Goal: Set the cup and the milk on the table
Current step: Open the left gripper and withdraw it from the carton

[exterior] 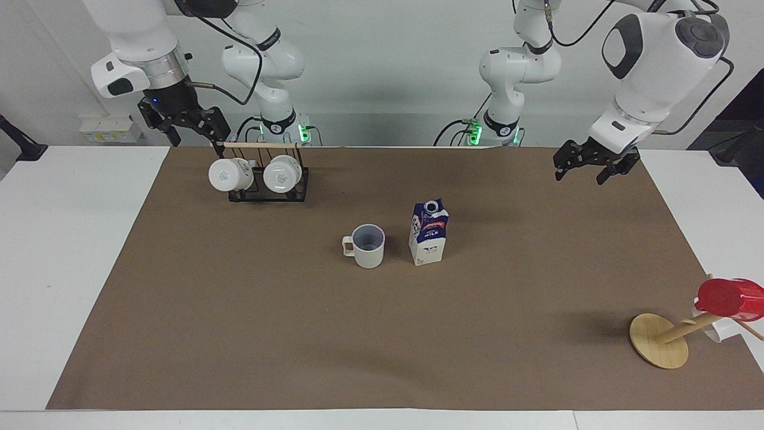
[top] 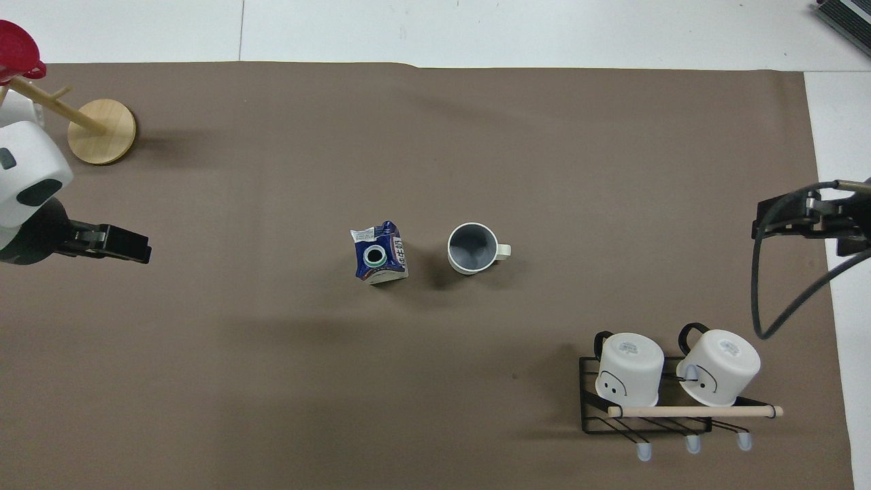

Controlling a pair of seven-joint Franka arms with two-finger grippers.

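1. At the upper left of the facing view, the right gripper [exterior: 186,128] hangs in the air over the table's edge, high up and off to the side of a black wire rack [exterior: 268,179]. Its jaws stand apart and hold nothing.
2. The rack holds two white mugs [exterior: 230,174] lying on their sides under a thin wooden bar. In the overhead view the same rack sits at the lower right.
3. A wide brown sheet [exterior: 239,310] covers most of the white table [exterior: 65,251].
4. Just left of centre in the facing view, the cup [exterior: 366,245] stands upright on the brown sheet. It is beige-white with a grey-blue inside, and its squarish handle points to the left of the frame.
5. Just beside it, at the frame's centre, the milk [exterior: 429,232] stands upright on the sheet. The carton and the cup are close but apart. Its round cap faces up.
6. At the upper right of the facing view, the left gripper [exterior: 597,169] hangs over the sheet's corner, well apart from the carton. Its jaws stand apart and hold nothing.
7. At the lower right, a tilted wooden stand [exterior: 659,340] with a round base carries a glossy red cup [exterior: 728,298].
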